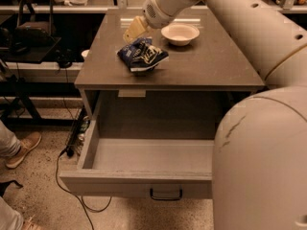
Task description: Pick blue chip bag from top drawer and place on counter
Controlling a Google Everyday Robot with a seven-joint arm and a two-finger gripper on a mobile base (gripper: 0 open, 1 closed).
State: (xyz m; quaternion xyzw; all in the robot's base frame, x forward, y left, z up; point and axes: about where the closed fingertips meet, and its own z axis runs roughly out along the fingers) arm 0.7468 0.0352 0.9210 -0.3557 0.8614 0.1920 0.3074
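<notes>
The blue chip bag (144, 55) lies crumpled on the counter (206, 66), left of centre, its white lettering showing. My gripper (130, 34) hangs just above and behind the bag's upper left edge, at the end of the white arm that comes in from the upper right. Whether it still touches the bag I cannot tell. The top drawer (144, 157) stands pulled fully out below the counter, and its inside shows bare. Its dark pull handle (166, 194) sits on the front panel.
A white bowl (180, 33) stands on the counter to the right of the bag. My arm's large white body (259, 152) blocks the right side of the view. A person's shoe (21, 150) and cables (72, 176) are on the floor at left. A cluttered shelf (57, 6) runs behind.
</notes>
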